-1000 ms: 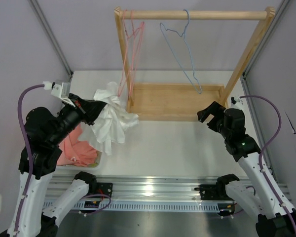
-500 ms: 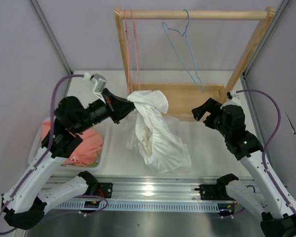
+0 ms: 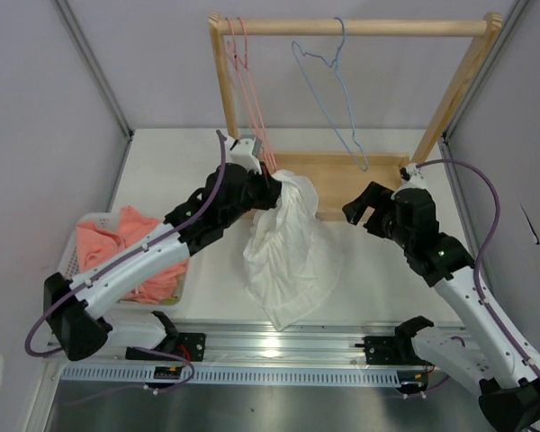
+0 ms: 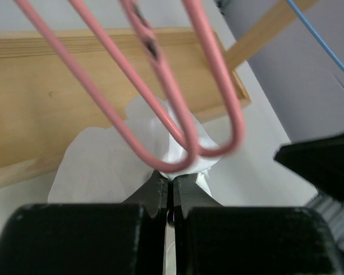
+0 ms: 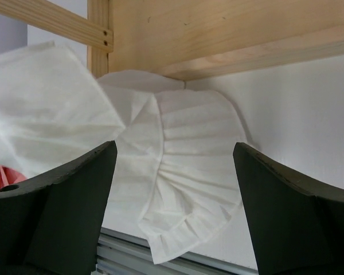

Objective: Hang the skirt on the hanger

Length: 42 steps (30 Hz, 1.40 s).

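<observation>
My left hand (image 3: 272, 184) pinches the white skirt (image 3: 292, 256) by its top, dangling over the surface (image 3: 360, 288), the light-blue hanger (image 3: 337, 99) at its one o'clock. My right hand (image 3: 364, 209) hangs wide at three o'clock. Next, I reckon, it must grip the skirt's other side.

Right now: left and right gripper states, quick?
Left gripper: closed on the skirt.
Right gripper: open, holding nothing.

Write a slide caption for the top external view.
Left gripper holds the white skirt up by the pink hanger; open right gripper faces it; blue hanger hangs bare.
</observation>
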Available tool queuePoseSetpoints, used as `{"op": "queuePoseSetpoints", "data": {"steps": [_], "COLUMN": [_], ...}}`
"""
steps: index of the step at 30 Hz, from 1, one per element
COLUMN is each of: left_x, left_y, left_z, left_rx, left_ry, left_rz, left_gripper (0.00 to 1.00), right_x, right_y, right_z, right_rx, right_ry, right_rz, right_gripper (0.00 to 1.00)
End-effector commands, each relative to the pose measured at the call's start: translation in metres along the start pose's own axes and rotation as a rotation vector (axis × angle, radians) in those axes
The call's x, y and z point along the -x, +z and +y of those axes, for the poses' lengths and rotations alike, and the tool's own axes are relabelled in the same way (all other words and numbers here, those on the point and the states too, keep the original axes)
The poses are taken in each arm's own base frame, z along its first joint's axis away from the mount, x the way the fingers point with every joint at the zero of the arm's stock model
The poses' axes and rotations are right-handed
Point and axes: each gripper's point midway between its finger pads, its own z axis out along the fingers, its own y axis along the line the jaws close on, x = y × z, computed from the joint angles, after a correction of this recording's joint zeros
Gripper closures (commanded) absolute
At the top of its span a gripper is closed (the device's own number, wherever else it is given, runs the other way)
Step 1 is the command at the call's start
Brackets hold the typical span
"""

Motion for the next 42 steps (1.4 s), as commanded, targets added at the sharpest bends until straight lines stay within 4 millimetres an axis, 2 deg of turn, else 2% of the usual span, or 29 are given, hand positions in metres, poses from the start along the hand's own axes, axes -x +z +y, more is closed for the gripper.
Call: {"op": "queuePoseSetpoints", "data": {"steps": [1,2,4,5,6,8,9,11,12,13,14,15,16,19,21,24,29,36,38,42], "left_x": [0.060,0.056,0.053,0.050,0.049,0.043,0.041,0.035,0.035,0.033,0.031,0.030,0.027,0.021,0.019,0.017,0.013,0.012,0.013,0.017], "left_y": [0.004,0.010,0.012,0.013,0.013,0.013,0.012,0.010,0.006,0.004,0.003,0.000,-0.001,-0.004,-0.005,-0.008,-0.010,-0.011,-0.012,-0.015], "left_z": [0.002,0.003,0.012,0.013,0.013,0.019,0.020,0.026,0.028,0.029,0.031,0.031,0.032,0.035,0.036,0.036,0.036,0.034,0.034,0.032], "left_rx": [0.122,0.141,0.203,0.216,0.223,0.263,0.271,0.295,0.300,0.304,0.308,0.306,0.308,0.313,0.311,0.306,0.295,0.282,0.281,0.273], "left_ry": [-0.108,-0.113,-0.120,-0.127,-0.125,-0.118,-0.118,-0.111,-0.112,-0.112,-0.111,-0.112,-0.113,-0.106,-0.102,-0.098,-0.102,-0.095,-0.092,-0.087], "left_rz": [-0.185,-0.176,-0.180,-0.174,-0.172,-0.159,-0.156,-0.142,-0.144,-0.141,-0.135,-0.134,-0.126,-0.112,-0.106,-0.099,-0.088,-0.079,-0.080,-0.087], "left_gripper": [1.00,1.00,1.00,1.00,1.00,1.00,1.00,1.00,1.00,1.00,1.00,1.00,1.00,1.00,1.00,1.00,1.00,1.00,1.00,1.00], "right_x": [0.006,0.000,-0.019,-0.025,-0.041,-0.054,-0.074,-0.086,-0.094,-0.107,-0.110,-0.119,-0.126,-0.138,-0.134,-0.141,-0.153,-0.163,-0.161,-0.172], "right_y": [-0.004,-0.001,0.000,0.004,0.001,0.003,0.003,0.003,0.012,0.009,0.012,0.023,0.025,0.035,0.035,0.038,0.050,0.072,0.075,0.089], "right_z": [0.025,0.028,0.046,0.047,0.064,0.076,0.090,0.107,0.111,0.121,0.130,0.130,0.135,0.147,0.157,0.170,0.180,0.175,0.178,0.172], "right_rx": [0.069,0.067,0.103,0.080,0.123,0.125,0.154,0.171,0.144,0.160,0.167,0.133,0.138,0.148,0.163,0.167,0.151,0.067,0.053,0.007], "right_ry": [-0.031,-0.036,-0.053,-0.059,-0.081,-0.073,-0.097,-0.098,-0.113,-0.133,-0.118,-0.126,-0.121,-0.091,-0.073,-0.076,-0.068,-0.033,-0.039,-0.065], "right_rz": [0.008,0.024,0.058,0.056,0.085,0.087,0.120,0.127,0.118,0.130,0.114,0.109,0.112,0.095,0.052,0.035,-0.013,-0.067,-0.080,-0.081], "right_gripper": [0.14,0.15,0.16,0.16,0.17,0.19,0.19,0.20,0.20,0.20,0.20,0.21,0.23,0.23,0.23,0.24,0.28,0.41,0.42,0.45]}}
